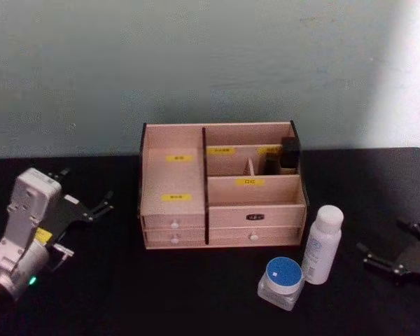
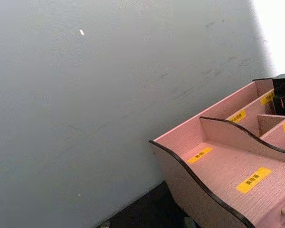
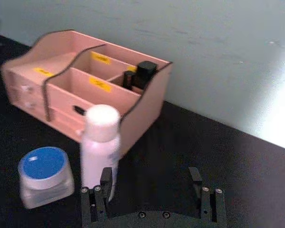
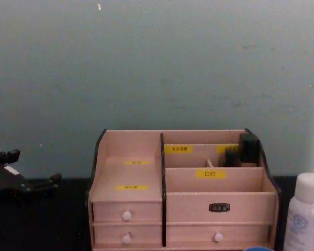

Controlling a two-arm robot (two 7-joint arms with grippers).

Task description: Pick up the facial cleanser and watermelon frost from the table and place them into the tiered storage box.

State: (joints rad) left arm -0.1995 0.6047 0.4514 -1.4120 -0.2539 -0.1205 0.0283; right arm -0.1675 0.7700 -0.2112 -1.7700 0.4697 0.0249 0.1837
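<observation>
Facial cleanser — the white-capped bottle — is standing on the tabletop just before the tiered storage box, at its right end. The watermelon frost, seemingly the blue-lidded jar, is sitting beside it, so nothing is stowed yet. My right tool is sitting right of the box, spread wide and empty — my left tool is sitting left of it, likewise.

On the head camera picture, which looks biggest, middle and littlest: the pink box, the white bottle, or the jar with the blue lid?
Biggest to littlest:
1. pink box
2. white bottle
3. jar
</observation>
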